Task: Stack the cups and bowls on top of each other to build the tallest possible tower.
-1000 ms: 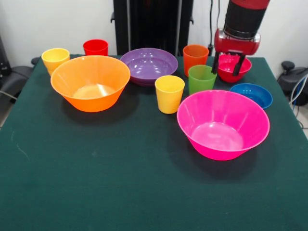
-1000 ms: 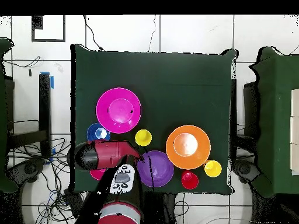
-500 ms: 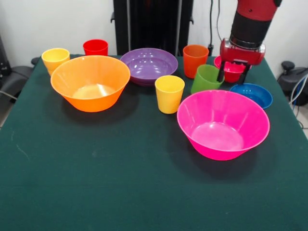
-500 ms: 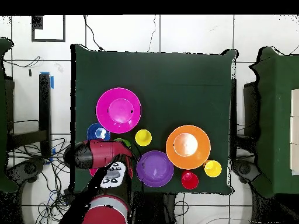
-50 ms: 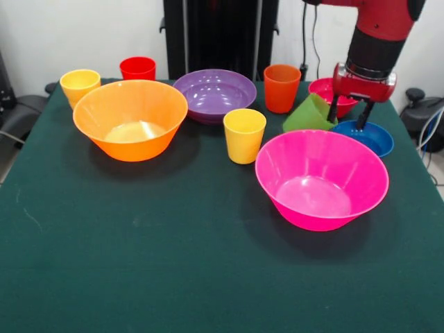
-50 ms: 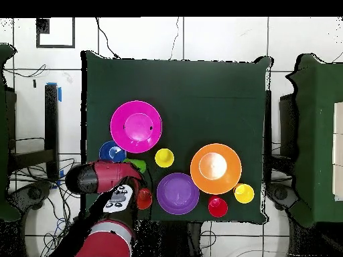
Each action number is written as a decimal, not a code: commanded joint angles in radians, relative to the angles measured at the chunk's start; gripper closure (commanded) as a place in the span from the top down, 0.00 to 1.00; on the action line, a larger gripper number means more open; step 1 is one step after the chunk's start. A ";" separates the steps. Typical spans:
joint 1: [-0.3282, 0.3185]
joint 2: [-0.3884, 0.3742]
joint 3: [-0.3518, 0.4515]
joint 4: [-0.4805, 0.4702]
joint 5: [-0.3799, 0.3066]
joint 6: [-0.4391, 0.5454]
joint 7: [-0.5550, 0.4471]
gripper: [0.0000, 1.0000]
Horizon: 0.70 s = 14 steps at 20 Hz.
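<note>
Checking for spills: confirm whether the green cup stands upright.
No. The green cup is tipped over sideways beside the gripper.

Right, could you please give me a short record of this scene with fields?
Gripper: low, between green cup and small blue bowl, jaws apart, nothing between them
Green cup: tilted, not upright, next to the gripper
Small crimson bowl: upright, behind the gripper
Hot pink bowl: upright, empty
Stacked: nothing yet

Dark green table (image 5: 139, 263): ten plastic cups and bowls; green cup (image 5: 309, 114) tipped.
</note>
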 commanded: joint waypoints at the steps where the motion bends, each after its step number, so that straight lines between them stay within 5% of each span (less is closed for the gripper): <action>1: -0.015 -0.001 0.069 -0.043 0.029 -0.016 0.150 1.00; 4: -0.031 -0.022 0.075 -0.046 0.004 0.057 0.108 1.00; 9: -0.118 -0.164 0.109 0.015 -0.052 0.217 -0.017 1.00; 14: -0.133 -0.191 0.113 0.004 -0.092 0.294 -0.058 1.00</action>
